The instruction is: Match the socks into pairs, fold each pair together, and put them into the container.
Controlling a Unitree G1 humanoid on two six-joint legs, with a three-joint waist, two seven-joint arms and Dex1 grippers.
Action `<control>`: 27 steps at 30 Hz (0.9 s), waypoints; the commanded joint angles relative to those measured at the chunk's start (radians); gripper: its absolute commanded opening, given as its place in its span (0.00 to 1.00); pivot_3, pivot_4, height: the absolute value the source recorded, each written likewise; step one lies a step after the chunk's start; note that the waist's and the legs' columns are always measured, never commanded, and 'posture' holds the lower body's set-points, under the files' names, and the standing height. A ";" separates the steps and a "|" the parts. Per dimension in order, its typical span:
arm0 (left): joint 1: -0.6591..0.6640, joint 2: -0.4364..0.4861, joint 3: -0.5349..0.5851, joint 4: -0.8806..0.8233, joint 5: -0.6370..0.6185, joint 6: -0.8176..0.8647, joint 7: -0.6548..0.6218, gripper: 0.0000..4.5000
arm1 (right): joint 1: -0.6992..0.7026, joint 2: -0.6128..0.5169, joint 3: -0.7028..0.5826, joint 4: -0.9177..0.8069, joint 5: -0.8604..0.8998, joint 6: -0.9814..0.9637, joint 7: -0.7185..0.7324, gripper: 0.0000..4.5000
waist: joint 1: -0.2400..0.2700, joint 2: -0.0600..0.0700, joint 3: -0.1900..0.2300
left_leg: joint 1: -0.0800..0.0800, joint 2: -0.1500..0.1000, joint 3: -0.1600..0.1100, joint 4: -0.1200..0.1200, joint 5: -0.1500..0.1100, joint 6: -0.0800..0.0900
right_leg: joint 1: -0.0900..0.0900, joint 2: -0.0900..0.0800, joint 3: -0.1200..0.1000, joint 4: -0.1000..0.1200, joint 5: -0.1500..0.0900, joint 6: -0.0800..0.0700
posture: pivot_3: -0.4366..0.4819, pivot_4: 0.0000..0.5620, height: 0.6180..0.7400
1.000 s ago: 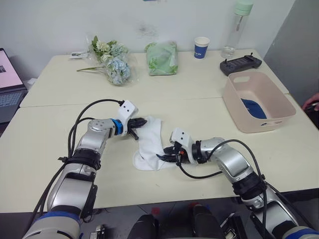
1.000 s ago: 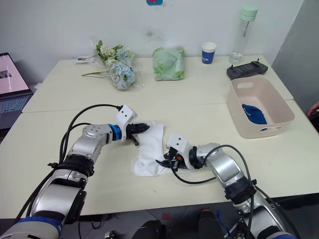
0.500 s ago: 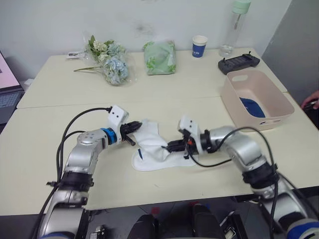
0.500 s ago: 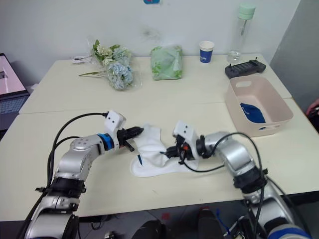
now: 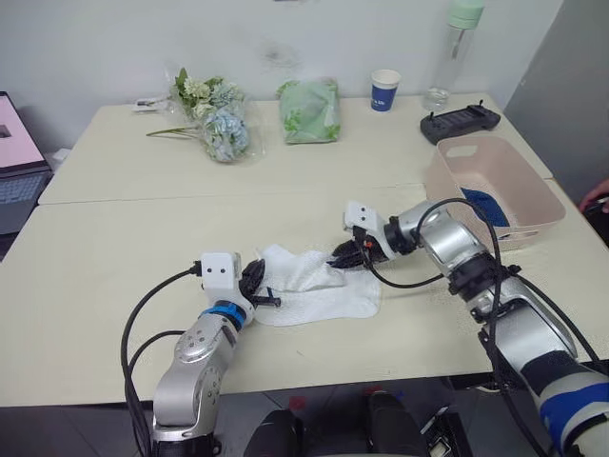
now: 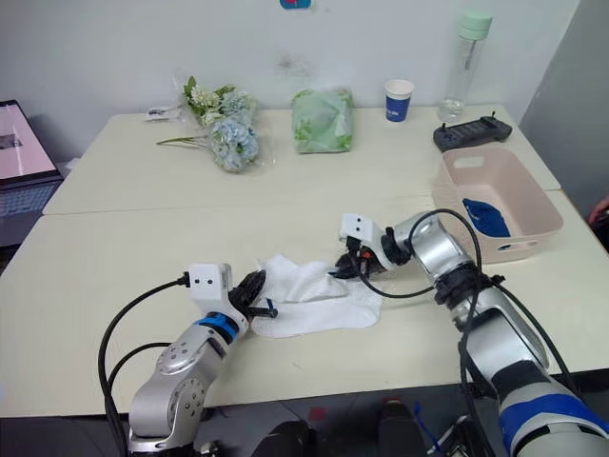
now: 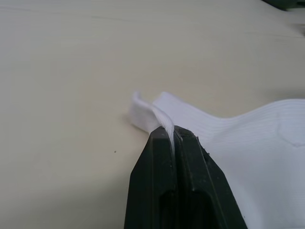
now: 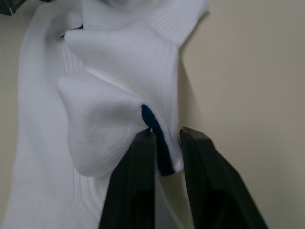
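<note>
A pair of white socks [image 5: 319,286] lies stacked in the middle of the near table, one end folded over the rest. My left gripper [image 5: 259,288] is shut on the socks' left edge; in the left wrist view the fingers [image 7: 157,143] pinch a thin white fold [image 7: 143,107]. My right gripper [image 5: 344,255] is slightly open around the lifted right end, where a blue mark [image 8: 157,125] shows between the fingertips. The pale pink container [image 5: 533,181] stands at the right with a blue sock [image 5: 490,207] inside.
On the far table stand a bunch of flowers [image 5: 214,119], a pale green bag [image 5: 309,109], a paper cup [image 5: 384,90], a bottle [image 5: 452,48] and a black controller [image 5: 460,122]. A laptop [image 5: 17,162] is at the left edge, a person's hand [image 5: 595,195] at the right edge.
My right gripper has carried its end of the socks farther across the table and to the right. My left gripper has drawn back toward the near edge, still gripping. The socks now lie sideways.
</note>
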State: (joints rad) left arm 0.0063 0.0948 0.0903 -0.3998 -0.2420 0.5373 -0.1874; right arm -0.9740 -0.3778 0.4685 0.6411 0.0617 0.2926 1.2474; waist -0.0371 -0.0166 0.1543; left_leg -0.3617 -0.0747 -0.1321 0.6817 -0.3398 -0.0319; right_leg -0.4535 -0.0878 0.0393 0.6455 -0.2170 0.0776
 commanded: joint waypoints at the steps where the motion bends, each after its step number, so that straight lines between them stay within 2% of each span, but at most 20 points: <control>1: -0.029 0.010 -0.001 -0.042 0.004 -0.026 0.010 0.00 | -0.030 0.007 -0.039 0.032 -0.007 -0.050 0.027 0.48 | 0.007 0.000 0.000 | 0.000 0.000 0.000 0.000 0.000 0.000 | 0.000 0.000 0.000 0.000 0.000 0.000 | 0.48 0.27 1.00; 7: -0.042 0.076 0.023 -0.024 -0.006 -0.008 -0.020 0.00 | -0.013 -0.006 -0.078 0.008 0.000 -0.022 0.032 0.96 | 0.007 0.000 0.000 | -0.001 0.000 0.000 0.000 0.000 0.000 | 0.000 0.000 0.000 -0.001 0.000 0.000 | 0.48 0.27 1.00; 8: -0.041 0.091 0.032 -0.020 -0.013 -0.008 -0.032 0.00 | -0.005 -0.015 -0.092 -0.014 0.007 -0.003 0.027 1.00 | 0.006 0.000 0.000 | 0.000 0.000 0.000 0.000 0.000 0.000 | 0.000 0.000 0.000 -0.001 0.000 0.000 | 0.48 0.27 1.00; 12: -0.055 0.164 0.089 -0.003 -0.094 0.015 -0.119 0.00 | 0.064 -0.059 -0.191 -0.198 0.065 0.121 -0.034 1.00 | 0.007 0.000 0.000 | -0.001 0.000 0.000 0.000 0.000 0.000 | 0.000 0.000 0.000 -0.001 0.000 0.000 | 0.48 0.27 1.00; 15: -0.066 0.196 0.119 0.015 -0.143 0.040 -0.151 0.15 | 0.143 -0.090 -0.214 -0.357 0.088 0.203 -0.052 1.00 | 0.008 0.000 0.000 | -0.001 0.000 -0.001 0.000 0.000 0.000 | 0.000 0.000 0.000 -0.001 0.000 0.000 | 0.48 0.27 1.00; 19: -0.064 0.239 0.135 0.018 -0.182 0.081 -0.190 0.43 | 0.240 -0.115 -0.227 -0.537 0.107 0.297 -0.098 1.00 | 0.008 0.000 0.000 | -0.001 0.000 0.000 0.000 0.000 0.000 | 0.000 0.000 0.000 -0.001 0.000 0.000 | 0.48 0.27 1.00; 23: -0.044 0.343 0.210 0.009 -0.248 0.138 -0.255 0.72 | 0.366 -0.124 -0.243 -0.768 0.146 0.411 -0.164 1.00 | 0.006 0.000 0.000 | -0.001 0.001 -0.001 0.000 0.000 0.000 | -0.001 0.000 0.000 0.000 0.000 0.000 | 0.48 0.27 1.00; 27: -0.119 0.455 0.220 0.119 -0.236 0.106 -0.331 1.00 | 0.435 -0.120 -0.211 -0.847 0.133 0.411 -0.217 1.00 | 0.008 0.000 0.000 | -0.001 0.000 -0.001 0.000 0.000 0.000 | 0.000 0.000 0.000 0.000 0.000 0.000 | 0.48 0.27 1.00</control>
State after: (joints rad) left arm -0.0830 0.5294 0.2942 -0.2988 -0.4744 0.6692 -0.4835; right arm -0.5394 -0.5015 0.2563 -0.1562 0.1844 0.7120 1.0528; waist -0.0289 -0.0166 0.1542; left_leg -0.3620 -0.0751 -0.1328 0.6813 -0.3398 -0.0318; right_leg -0.4532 -0.0875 0.0384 0.6457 -0.2170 0.0775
